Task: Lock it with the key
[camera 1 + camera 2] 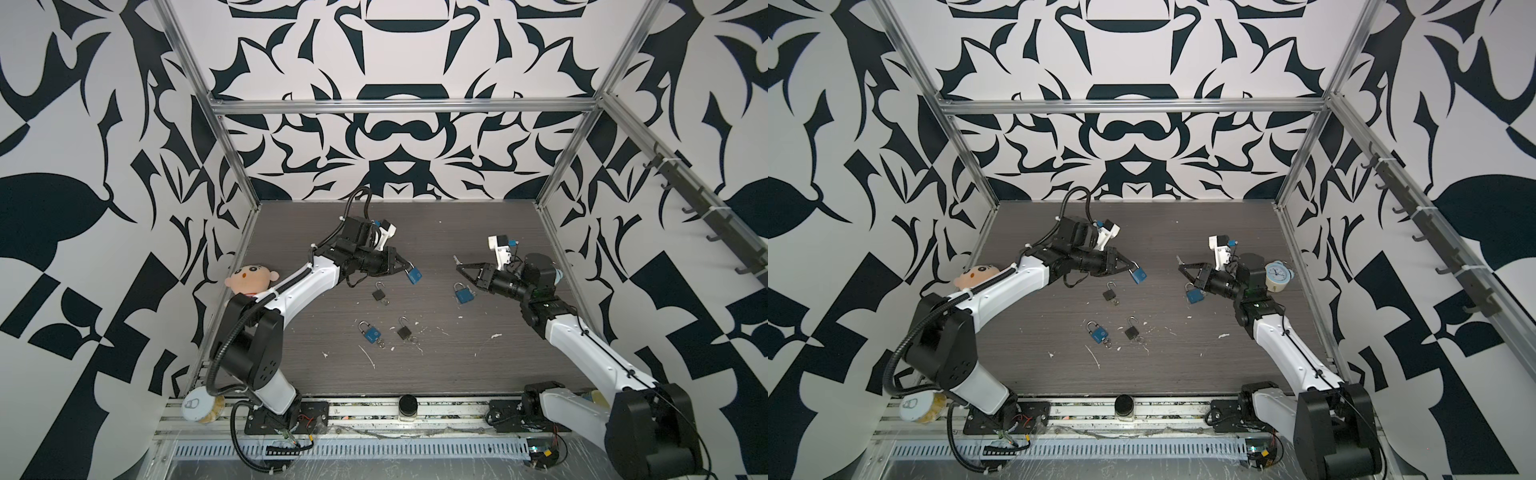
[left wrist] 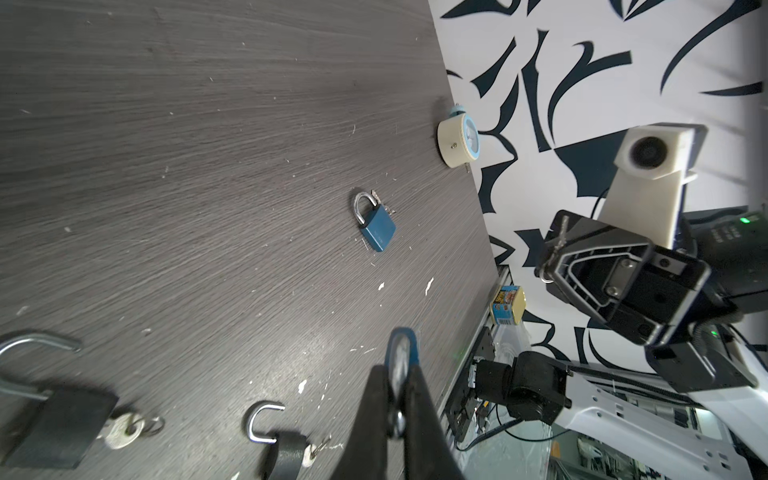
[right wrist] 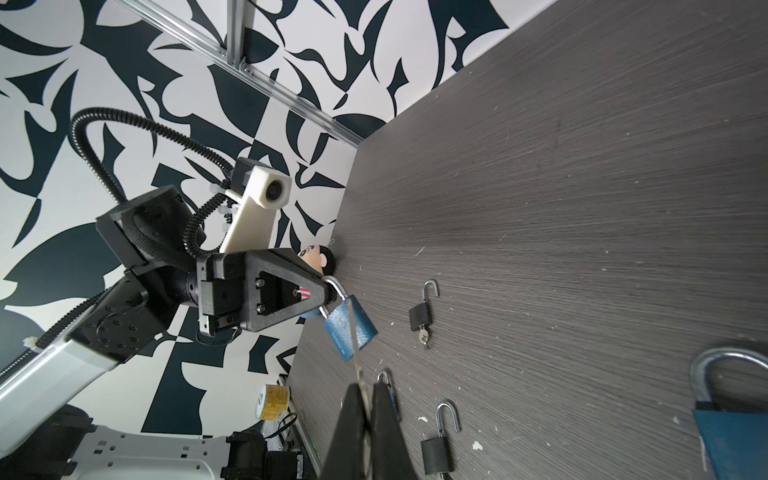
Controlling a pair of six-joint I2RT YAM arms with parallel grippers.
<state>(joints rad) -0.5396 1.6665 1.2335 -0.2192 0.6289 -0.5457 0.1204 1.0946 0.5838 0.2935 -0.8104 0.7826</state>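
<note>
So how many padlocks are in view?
5: held blue padlock in the left gripper, far black padlock beside it, right blue padlock by the right gripper, near blue padlock and near black padlock mid-table. None seems hidden.

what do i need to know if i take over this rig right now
Left gripper: shut on the shackle of the blue padlock, held clear of the table.
Right gripper: shut on the key, facing that padlock, not touching it.
Done: both picked up.
Left: key into the keyhole, turn, lock.
Lying on the table: two open black padlocks and two other blue padlocks.
</note>
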